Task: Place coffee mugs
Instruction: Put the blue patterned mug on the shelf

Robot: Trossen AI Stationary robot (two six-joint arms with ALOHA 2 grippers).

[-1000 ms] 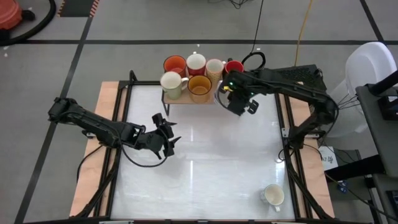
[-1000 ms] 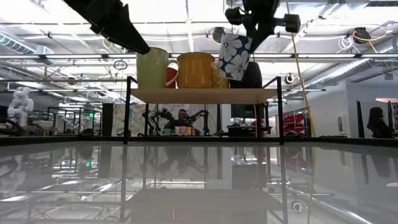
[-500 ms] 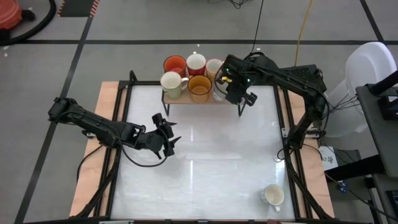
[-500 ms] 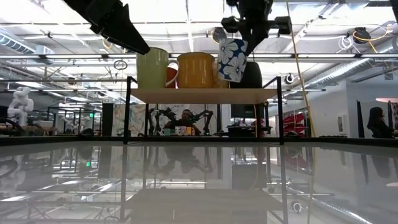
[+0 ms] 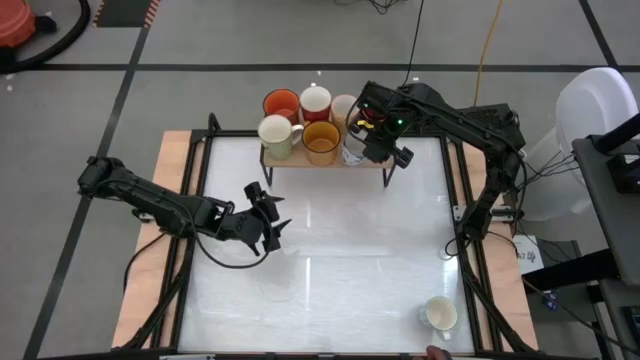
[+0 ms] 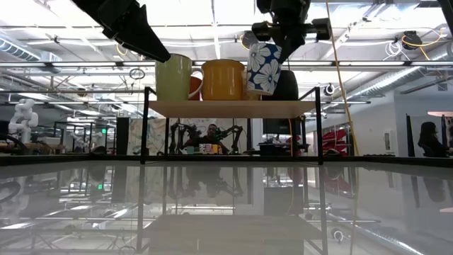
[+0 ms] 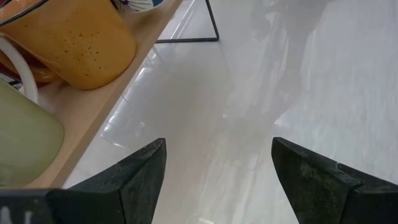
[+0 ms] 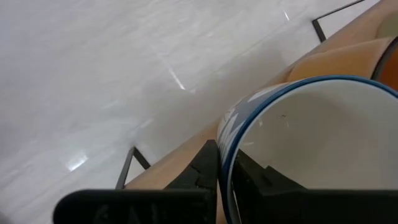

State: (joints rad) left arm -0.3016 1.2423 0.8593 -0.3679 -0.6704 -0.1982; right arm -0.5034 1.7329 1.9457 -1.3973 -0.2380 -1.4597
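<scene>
A wooden shelf (image 5: 330,161) at the table's far edge carries several coffee mugs, among them an orange one (image 5: 281,103), a cream one (image 5: 275,131) and an amber one (image 5: 321,141). My right gripper (image 5: 366,140) is shut on a white mug with blue flowers (image 6: 263,68). It holds this mug just over the shelf's right end, beside the amber mug (image 6: 223,79). My left gripper (image 5: 272,232) stands open over the table's left middle with nothing between its fingers (image 7: 144,180). One more white mug (image 5: 438,315) stands on its base at the near right. My right gripper pinches the flowered mug's wall at the rim (image 8: 225,152), one finger inside the mug and one outside. The fingers come from above, slanting down. The mug hangs below them, mouth up and slightly tilted. I cannot tell whether its base touches the shelf board (image 6: 226,108).
The shelf stands on thin black legs (image 6: 144,127) above the glossy white table (image 5: 330,260). Black frame rails (image 5: 190,230) run along the table's left and right sides. The table's middle and near left are bare.
My right gripper has carried the flowered mug toward the table's far edge and a little left, a shift of only a few centimetres over the shelf's right end. It has turned on the way, and the mug now hangs less tilted, closer to the amber mug.
</scene>
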